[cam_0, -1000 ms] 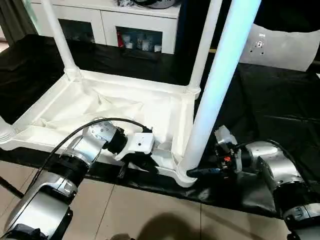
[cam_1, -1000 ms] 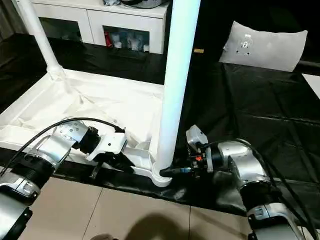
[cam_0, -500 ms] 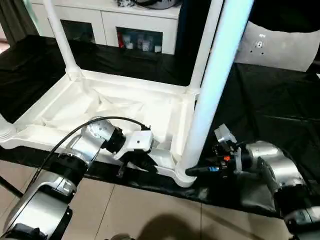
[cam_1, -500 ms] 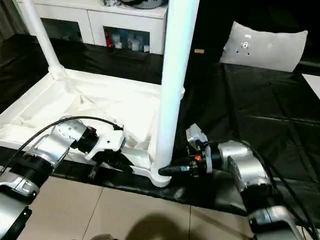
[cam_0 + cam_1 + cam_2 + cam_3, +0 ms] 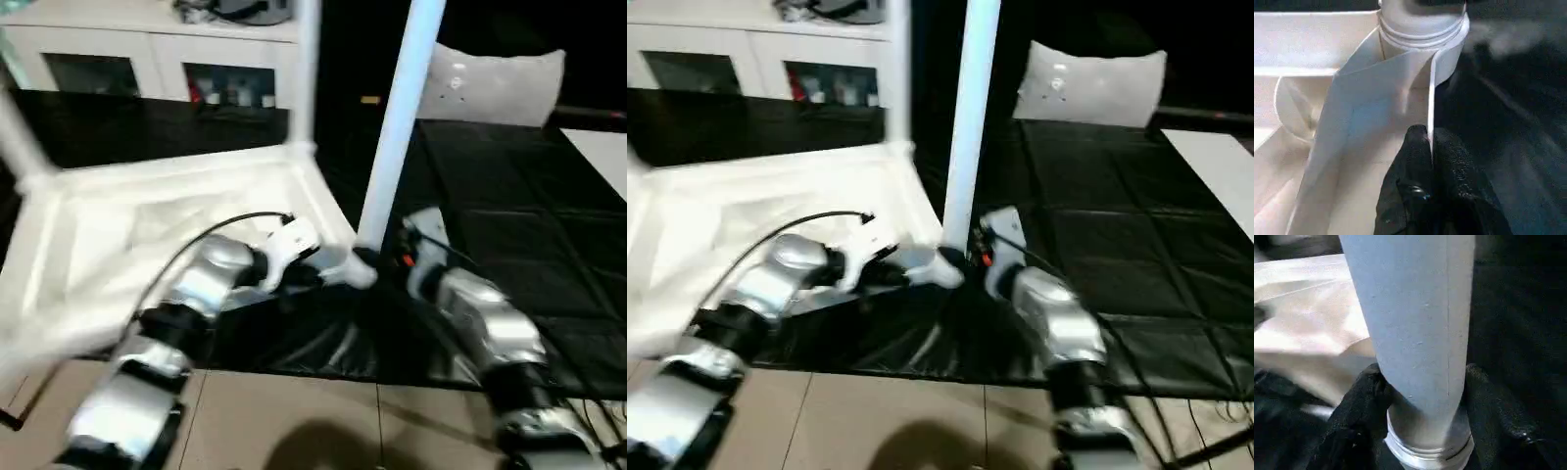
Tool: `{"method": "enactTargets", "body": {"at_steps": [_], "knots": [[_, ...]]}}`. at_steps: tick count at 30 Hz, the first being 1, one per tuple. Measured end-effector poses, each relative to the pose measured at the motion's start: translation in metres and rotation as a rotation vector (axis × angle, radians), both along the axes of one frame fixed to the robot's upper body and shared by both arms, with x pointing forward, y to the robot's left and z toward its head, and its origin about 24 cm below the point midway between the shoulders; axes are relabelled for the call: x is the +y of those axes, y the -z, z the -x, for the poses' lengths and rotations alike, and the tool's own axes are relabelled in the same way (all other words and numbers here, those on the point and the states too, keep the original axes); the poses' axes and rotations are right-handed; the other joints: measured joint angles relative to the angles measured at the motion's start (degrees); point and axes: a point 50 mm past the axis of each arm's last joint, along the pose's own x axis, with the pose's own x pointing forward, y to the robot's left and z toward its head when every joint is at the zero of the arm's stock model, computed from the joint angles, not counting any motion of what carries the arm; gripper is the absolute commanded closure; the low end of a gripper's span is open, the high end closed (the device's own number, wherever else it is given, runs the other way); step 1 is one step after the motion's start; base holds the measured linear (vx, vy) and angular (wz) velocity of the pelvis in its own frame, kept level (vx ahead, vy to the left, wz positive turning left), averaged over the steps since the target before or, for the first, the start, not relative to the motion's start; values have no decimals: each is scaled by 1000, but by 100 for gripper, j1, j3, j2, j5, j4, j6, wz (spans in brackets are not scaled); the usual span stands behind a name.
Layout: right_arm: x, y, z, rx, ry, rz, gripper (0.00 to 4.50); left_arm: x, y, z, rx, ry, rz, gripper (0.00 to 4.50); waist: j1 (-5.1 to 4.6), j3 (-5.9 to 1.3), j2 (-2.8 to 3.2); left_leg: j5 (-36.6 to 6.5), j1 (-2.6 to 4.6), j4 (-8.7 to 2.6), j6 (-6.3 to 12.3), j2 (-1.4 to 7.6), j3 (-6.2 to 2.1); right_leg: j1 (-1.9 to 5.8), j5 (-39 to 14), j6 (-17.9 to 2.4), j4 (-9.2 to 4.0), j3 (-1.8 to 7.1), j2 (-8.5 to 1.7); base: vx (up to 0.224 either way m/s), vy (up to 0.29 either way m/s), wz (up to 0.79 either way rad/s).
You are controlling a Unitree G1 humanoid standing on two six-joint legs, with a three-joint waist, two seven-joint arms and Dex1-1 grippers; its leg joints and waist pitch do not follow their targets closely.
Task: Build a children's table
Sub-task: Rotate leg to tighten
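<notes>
Black sheeting [image 5: 509, 225] covers the work table in front of you, tan floor tiles [image 5: 323, 421] below the near edge, white cabinet [image 5: 147, 49] with shelves at the back, a curved grey panel [image 5: 495, 83] far right against the dark.

The children's table [image 5: 147, 235] lies upside down on the sheeting, ribbed underside up, legs standing in the corner sockets. The nearest leg [image 5: 397, 127] rises from the corner socket [image 5: 1422, 29] closest to both grippers.

Left gripper [image 5: 1429, 147]: fingers together, pinching the thin rim wall of the tabletop just beside that socket. Right gripper [image 5: 1420, 396]: fingers [image 5: 1359, 401] set either side of the leg's base, touching it just above the ribbed collar; you're clamped on the leg.

Versus a second ago: the tabletop has swung round on the sheeting. Its near edge ran roughly across the view then; now the gripped corner points toward the right and the far side angles off left. Your head view has also shifted, so part of that change is camera. Both grippers have stayed on the same corner and leg through it.

Hard to read: head views are motion-blurred. The left part of the tabletop smears out and runs off the edge. Leg tops are cut off above. The left fingertips are hidden behind the wrist housing [image 5: 294, 240] in the head views.
</notes>
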Motion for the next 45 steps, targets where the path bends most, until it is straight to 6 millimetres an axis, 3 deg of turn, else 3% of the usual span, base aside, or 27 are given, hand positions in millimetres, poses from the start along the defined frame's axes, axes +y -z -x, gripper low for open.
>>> {"method": "enactTargets", "body": {"at_steps": [1, 4, 6, 8, 11, 22, 25, 29, 36, 45], "knots": [[1, -1, -1, -4, 18, 6, 251, -2, 0, 0, -3, -9, 6, 450, -1, 0, 0, -2, -7, 0, 3, -1, 0, -3, 1, 0, -1, 1, 0, 0, 0, 0], [5, -2, -4, -32, 81, 7, 184, -7, -2, -2, -18, -35, 11, 450, 17, -2, -4, -8, -36, -6, 11, -2, -2, -26, 29, 3, 0, 3, 0, 0, 0, 0], [6, -3, -3, -48, 85, 6, 177, -8, -4, -3, -27, -35, 11, 450, 52, -2, -4, -9, -69, -19, 11, -1, -2, -49, 43, -15, 2, 2, 2, 0, 0, 0], [5, -3, -3, -58, 86, 8, 141, -9, -5, -3, -34, -28, 6, 450, 76, -2, -4, -8, -70, -29, 13, 1, -2, -53, 47, -22, 3, 2, 4, 0, 0, 0], [4, -2, 1, -81, 75, 9, 130, -10, -6, -2, -46, -6, -7, 450, 94, -1, -5, -8, -70, -32, 14, 1, -2, -61, 45, -18, 2, 1, 4, 0, 0, 0], [-27, 1, 25, -125, -271, 31, 30, 18, -5, 7, -73, 189, -36, 450, 116, 2, -8, -10, -70, -30, 15, 2, -2, -60, 49, -24, 1, 1, 5, 0, 0, 0], [-37, -5, 29, -137, -401, 6, 30, 28, -6, 10, -80, 276, -55, 450, 133, 3, -8, -10, -71, -26, 15, 2, -1, -60, 50, -26, 1, 1, 4, 0, 0, 0], [-48, -15, 36, -163, -609, 43, 30, 40, -7, 16, -62, 397, -77, 450, 250, 2, -10, -10, -70, -25, 15, 4, -1, -59, 50, -25, 3, 0, 5, 0, 0, 0], [-49, -13, 38, -118, -784, 34, 30, 46, -9, 24, -24, 547, -80, 450, 410, 3, -16, -11, -74, -18, 17, 6, 2, -59, 50, -26, 5, -2, 4, 0, 0, 0], [-42, -13, 37, -47, -932, -3, 100, 47, -9, 32, -10, 669, -105, 450, 473, 4, -31, -11, -73, 3, 16, 8, 2, -60, 48, -23, 31, -1, 1, 0, 0, 0]]}}
